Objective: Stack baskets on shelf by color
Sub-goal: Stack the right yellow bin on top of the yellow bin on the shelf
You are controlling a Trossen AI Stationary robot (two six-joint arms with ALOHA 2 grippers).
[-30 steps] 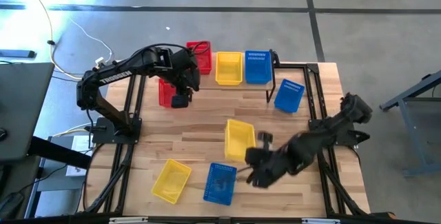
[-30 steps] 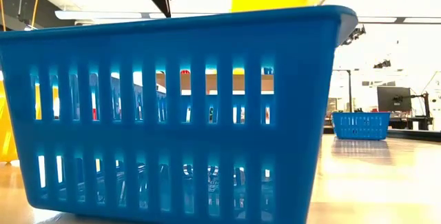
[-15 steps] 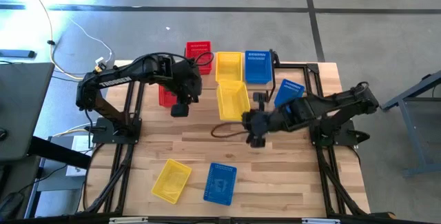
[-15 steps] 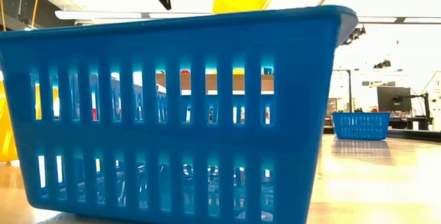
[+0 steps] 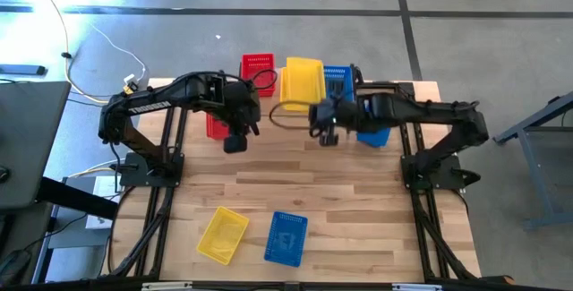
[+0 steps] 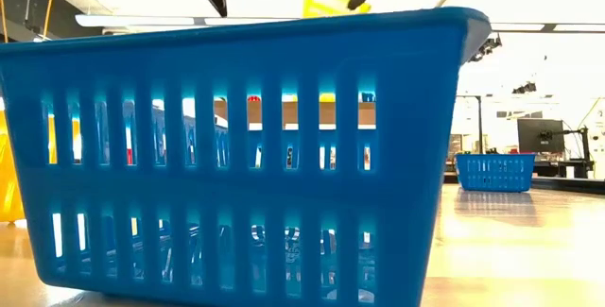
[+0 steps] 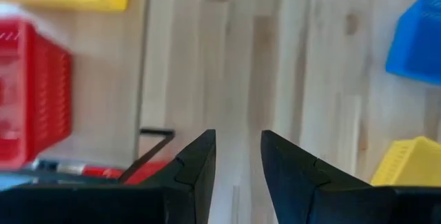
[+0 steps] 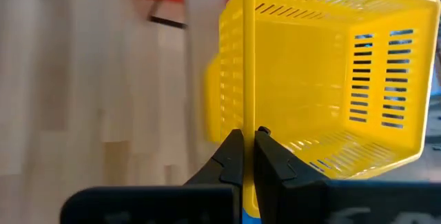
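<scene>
My right gripper (image 5: 315, 112) is shut on a yellow basket (image 5: 303, 77), carried tilted above the shelf (image 5: 354, 103) at the table's far edge. The shelf bears a red basket (image 5: 258, 70), a yellow basket mostly hidden beneath the held one, and a blue basket (image 5: 337, 81). My left gripper (image 5: 235, 141) hangs open over bare wood beside a red basket (image 5: 213, 123) that rests on the table. Another blue basket (image 5: 380, 132) lies under my right arm. A yellow basket (image 5: 223, 234) and a blue one (image 5: 286, 237) sit near the near edge. My right gripper pinches one side wall of the yellow basket at its rim (image 8: 245, 117), one finger (image 8: 275, 156) inside the basket and the other outside. The fingers come slanting down from the table's right side. The basket is lifted clear and tilted, with its open side turned sideways.
The low view is filled by the near blue basket (image 6: 236, 156), with another blue basket (image 6: 496, 171) far behind. The left wrist view shows a red basket (image 7: 31, 93), blue (image 7: 420, 38) and yellow (image 7: 406, 165) basket corners. Bare wood lies mid-table.
My right gripper has carried the yellow basket from the table's near middle up and toward the far edge, ending above the shelf's yellow basket; the basket has tipped further on the way. My left gripper has drawn back slightly from the red basket toward the near edge.
</scene>
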